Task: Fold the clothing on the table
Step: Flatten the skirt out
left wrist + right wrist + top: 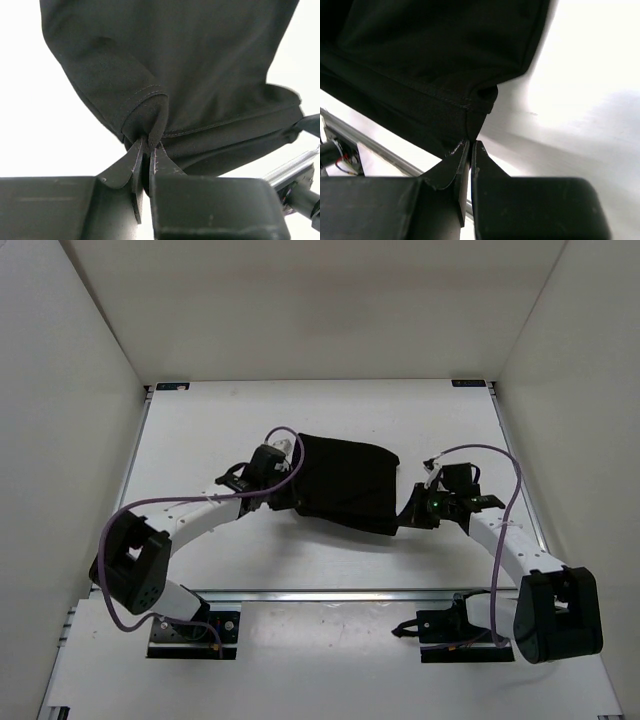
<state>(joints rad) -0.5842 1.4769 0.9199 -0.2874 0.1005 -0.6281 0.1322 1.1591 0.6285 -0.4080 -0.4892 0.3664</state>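
Note:
The clothing (345, 480), a plain black floppy garment, lies in a rough rectangle in the middle of the white table (200, 430), its near edge held up by both grippers. My left gripper (285, 480) is at its left edge, shut on a pinched fold of the hem (150, 117). My right gripper (413, 510) is at the garment's near right corner, shut on that corner (480, 112). In the left wrist view the left gripper (149, 145) has the fabric squeezed between its tips. The right wrist view has the right gripper (470, 143) holding the stitched corner, which hangs above the table.
White walls (70, 360) enclose the table on three sides. A metal rail (330, 593) runs along the near edge between the arm bases. Small black brackets (172, 387) sit at the far corners. Purple cables (485, 455) loop over both arms.

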